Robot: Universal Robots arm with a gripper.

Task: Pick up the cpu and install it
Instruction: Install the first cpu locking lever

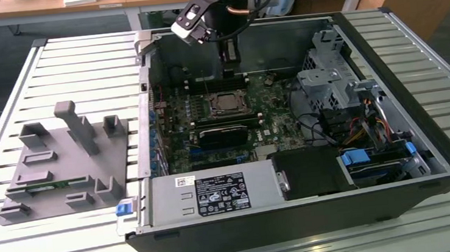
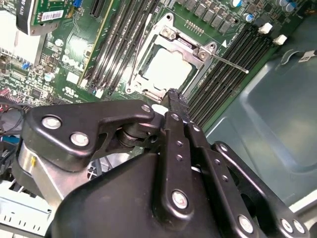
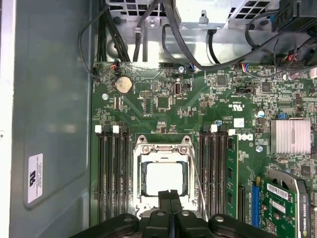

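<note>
The cpu [image 3: 165,178] lies in the socket [image 3: 163,147] on the motherboard, its pale metal top showing through the socket's steel frame. Your gripper [image 3: 171,194] hangs just above the socket's edge with its jaws together and nothing between them, as both wrist views show; in the exterior view it stands over the socket inside the open case.

Watch these risks:
- With the jaws closed this close over the socket, any drop would press the tips onto the cpu's top or the frame. If the chip is not fully seated, that could bend the contacts beneath.
- The thin retention lever [image 2: 228,63] juts out beside the socket. A sideways drift could catch it. Whether it is latched, you cannot tell from here.
- The memory slots [image 3: 111,173] flank the socket closely, so you have little room to swing.

As for print, there is a white sticker [image 3: 34,178] on the case wall, well apart from the socket beyond the slots. A large label [image 1: 219,195] sits on the power supply, far from the socket. The board carries maker's marks near the socket.
</note>
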